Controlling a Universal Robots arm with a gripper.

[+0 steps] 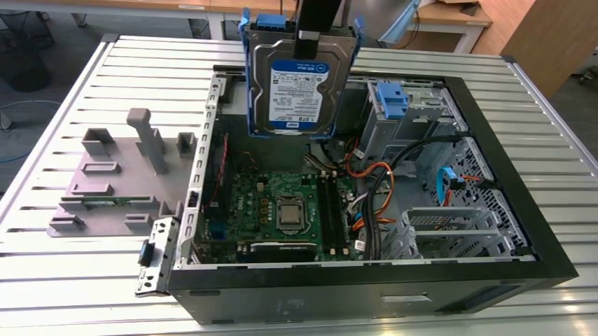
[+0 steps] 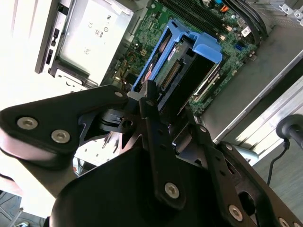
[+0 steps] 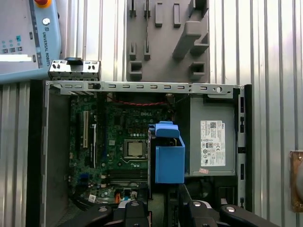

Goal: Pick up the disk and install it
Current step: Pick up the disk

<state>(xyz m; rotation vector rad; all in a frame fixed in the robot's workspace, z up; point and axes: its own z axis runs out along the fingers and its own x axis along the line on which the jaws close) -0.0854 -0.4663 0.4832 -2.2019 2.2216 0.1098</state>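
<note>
Exterior view: gripper (image 1: 307, 43), jaws clenched on the top edge of the upright disk (image 1: 297, 91), likely rigid, weighty, shock-sensitive, safest held by its blue carrier (image 1: 271, 21).

Disk (image 1: 297, 84): silver metal, paper label (image 1: 299, 101), blue plastic carrier (image 1: 249, 77). Table (image 1: 140, 77): ribbed matt metal. Stand (image 1: 103, 189): grey matt plastic.

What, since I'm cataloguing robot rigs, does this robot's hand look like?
The hand is matte black: flat linked bars and rounded plates, joined by silver round-headed screws. In the exterior view it shows as a slim black bar.
</note>
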